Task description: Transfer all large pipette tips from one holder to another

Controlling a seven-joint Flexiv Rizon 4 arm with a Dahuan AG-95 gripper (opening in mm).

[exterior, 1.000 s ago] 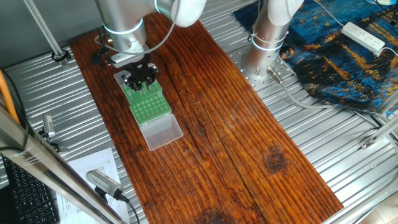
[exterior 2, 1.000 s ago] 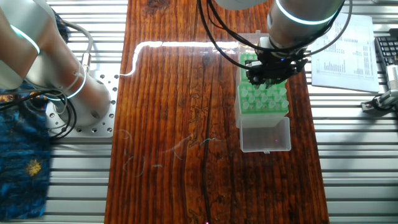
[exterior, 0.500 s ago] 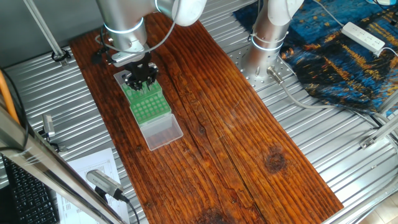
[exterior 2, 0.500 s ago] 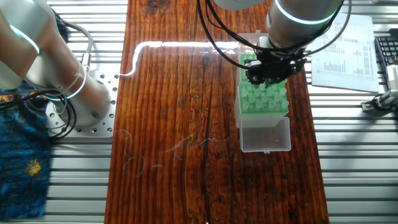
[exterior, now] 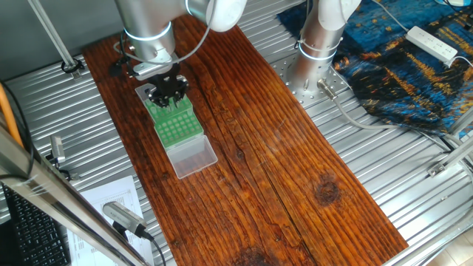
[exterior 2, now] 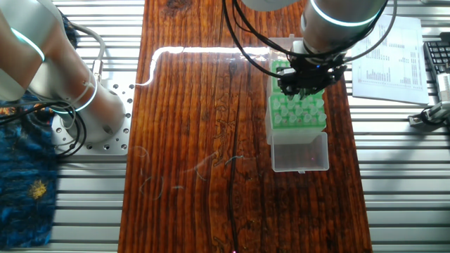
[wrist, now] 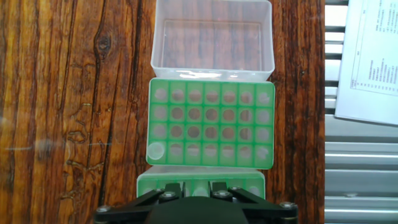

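Gripper (exterior 2: pixel 302 86) parked over the green rack (wrist: pixel 211 124), can't tell if it's open.
One pipette tip (wrist: pixel 156 150) at the rack's 8 o'clock corner; light, slick plastic, so grab its wide top.

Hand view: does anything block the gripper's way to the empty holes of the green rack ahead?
Nothing visible does. The green rack lies uncovered just past the gripper, with its clear lid open on the far side. One pipette tip fills a corner hole.

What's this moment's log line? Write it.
hand above one green rack | grip unclear | one tip in corner of other rack | clear lid open
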